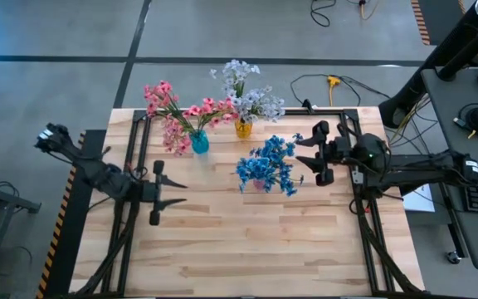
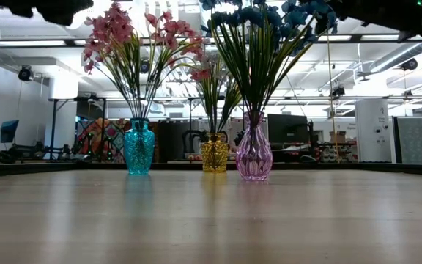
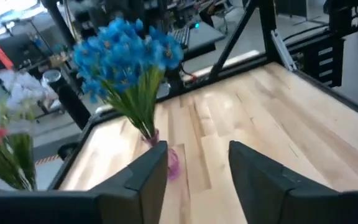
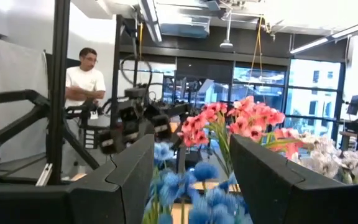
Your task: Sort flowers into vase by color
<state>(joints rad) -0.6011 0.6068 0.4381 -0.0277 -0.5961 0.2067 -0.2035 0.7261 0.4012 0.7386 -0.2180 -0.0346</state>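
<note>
High view is showing the left tool hovering empty, fingers parted, over the wooden desk; the right tool is waiting open beside the blue flowers. Pink flowers are standing in a teal vase, white-lavender flowers in a yellow vase. A person is standing in the room behind.

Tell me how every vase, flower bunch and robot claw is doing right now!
Teal vase: upright, holds pink flowers.
Yellow vase: upright, holds white flowers.
Purple vase: upright, holds blue flowers.
Left gripper: open, empty, over the table's left side.
Right gripper: open, empty, beside the blue flowers.
</note>
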